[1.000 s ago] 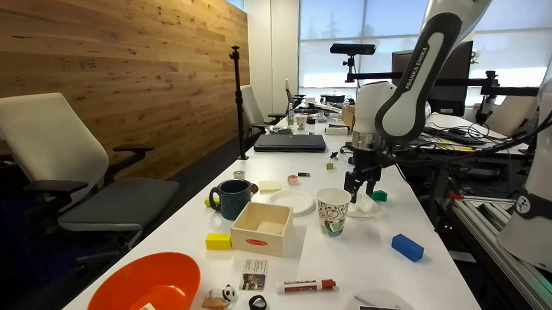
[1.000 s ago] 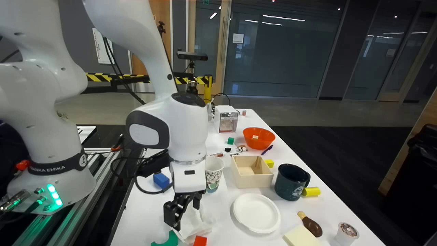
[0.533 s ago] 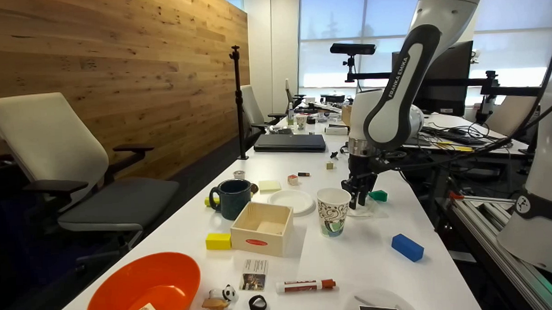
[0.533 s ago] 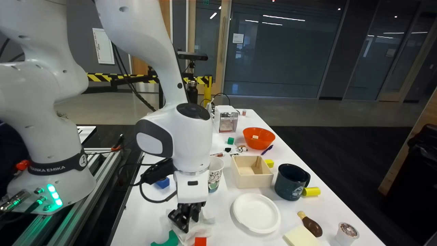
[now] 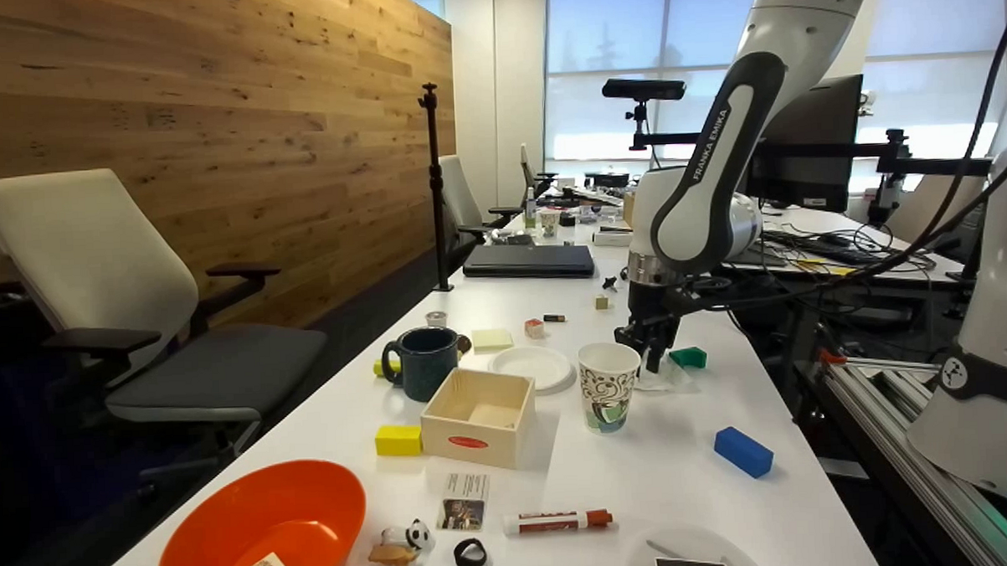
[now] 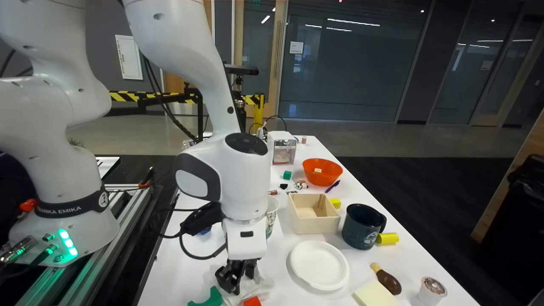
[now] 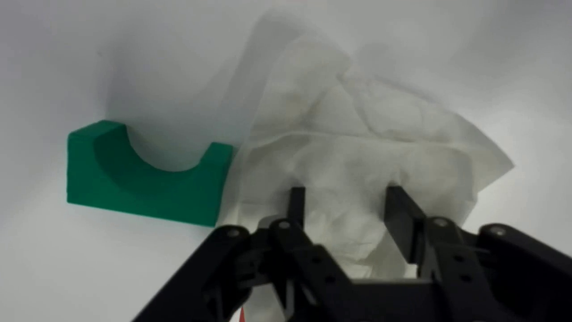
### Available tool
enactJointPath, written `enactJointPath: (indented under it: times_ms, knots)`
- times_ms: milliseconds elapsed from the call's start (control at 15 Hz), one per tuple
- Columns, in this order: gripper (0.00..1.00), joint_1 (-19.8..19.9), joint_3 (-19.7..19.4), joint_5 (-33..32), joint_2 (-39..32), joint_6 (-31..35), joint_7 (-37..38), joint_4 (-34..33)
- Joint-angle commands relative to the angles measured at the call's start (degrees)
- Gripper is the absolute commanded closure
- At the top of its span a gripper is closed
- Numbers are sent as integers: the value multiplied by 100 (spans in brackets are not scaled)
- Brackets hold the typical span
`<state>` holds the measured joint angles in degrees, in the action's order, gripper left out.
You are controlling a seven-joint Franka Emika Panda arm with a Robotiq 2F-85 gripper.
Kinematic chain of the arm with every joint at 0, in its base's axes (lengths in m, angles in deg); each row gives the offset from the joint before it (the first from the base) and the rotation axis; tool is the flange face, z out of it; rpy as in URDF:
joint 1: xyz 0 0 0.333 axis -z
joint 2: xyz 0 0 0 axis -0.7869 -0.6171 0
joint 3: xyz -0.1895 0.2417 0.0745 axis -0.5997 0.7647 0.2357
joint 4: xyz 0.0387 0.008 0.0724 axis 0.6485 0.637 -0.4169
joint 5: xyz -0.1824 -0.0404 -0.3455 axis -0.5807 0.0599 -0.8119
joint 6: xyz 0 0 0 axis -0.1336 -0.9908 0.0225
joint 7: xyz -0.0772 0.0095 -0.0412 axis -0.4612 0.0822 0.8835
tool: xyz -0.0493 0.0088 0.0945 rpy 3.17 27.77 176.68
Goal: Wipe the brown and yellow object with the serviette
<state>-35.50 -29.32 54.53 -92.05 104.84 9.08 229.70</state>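
The creased white serviette lies well apart from the brown-yellow object.

A dark mug stands near a wooden box.

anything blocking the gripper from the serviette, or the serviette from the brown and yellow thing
Nothing visible stands between the open gripper and the serviette. Toward the brown and yellow drumstick-shaped object, the white plate lies in between; it is low, so lifting the serviette over it would probably do.
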Motion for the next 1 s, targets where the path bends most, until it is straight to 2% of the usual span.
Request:
enactJointPath:
  times_ms: [0, 67, 267, 333, 733, 933]
  knots:
    - [73, -40, -36, 219, -262, 120, -299, -119]
    - [75, -91, -83, 172, -242, 96, -259, -108]
    - [95, -194, -72, 146, -56, -84, -229, -56]
    - [100, -235, -70, 134, 5, -171, -218, -41]
    - [100, -1086, -648, -631, 813, -1111, 418, 29]
    - [99, -1224, -686, -949, 1174, -1363, 638, -256]
